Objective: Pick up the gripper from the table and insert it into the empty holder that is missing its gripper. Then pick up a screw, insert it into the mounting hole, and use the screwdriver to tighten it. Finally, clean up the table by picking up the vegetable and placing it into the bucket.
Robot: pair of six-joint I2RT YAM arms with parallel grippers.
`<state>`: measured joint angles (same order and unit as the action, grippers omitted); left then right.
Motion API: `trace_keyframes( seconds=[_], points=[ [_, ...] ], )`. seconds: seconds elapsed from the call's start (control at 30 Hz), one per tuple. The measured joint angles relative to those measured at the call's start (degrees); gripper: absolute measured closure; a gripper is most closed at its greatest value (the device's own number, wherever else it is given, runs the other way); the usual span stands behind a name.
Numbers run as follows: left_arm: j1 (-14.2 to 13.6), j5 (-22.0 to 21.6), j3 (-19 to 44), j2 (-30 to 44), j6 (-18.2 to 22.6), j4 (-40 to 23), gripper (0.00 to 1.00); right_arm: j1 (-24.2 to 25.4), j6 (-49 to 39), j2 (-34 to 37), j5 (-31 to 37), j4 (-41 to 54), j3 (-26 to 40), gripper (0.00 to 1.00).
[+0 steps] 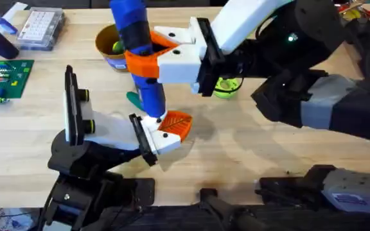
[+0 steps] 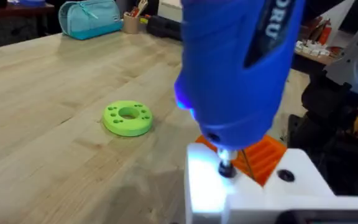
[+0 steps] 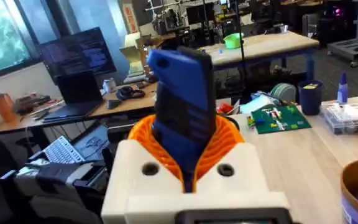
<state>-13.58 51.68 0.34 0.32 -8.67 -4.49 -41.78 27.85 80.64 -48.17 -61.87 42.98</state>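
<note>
Gripping the blue screwdriver (image 1: 137,38) upright, the right arm's fingers (image 1: 148,56) press its tip into the white holder (image 1: 159,136), where the orange gripper (image 1: 177,123) sits. The left arm's fingers are closed. The bucket (image 1: 105,50) stands on the worktop (image 1: 249,154) behind.
</note>
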Motion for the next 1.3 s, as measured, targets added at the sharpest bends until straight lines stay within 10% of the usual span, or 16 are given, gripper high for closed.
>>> trace_keyframes(
  seconds=[1.3],
  points=[
    [-0.1,-0.5,0.0,-0.1,0.3,0.1,0.981,4.7,5.4,1.9,-13.6,-16.9,-0.1,0.955]
  ],
)
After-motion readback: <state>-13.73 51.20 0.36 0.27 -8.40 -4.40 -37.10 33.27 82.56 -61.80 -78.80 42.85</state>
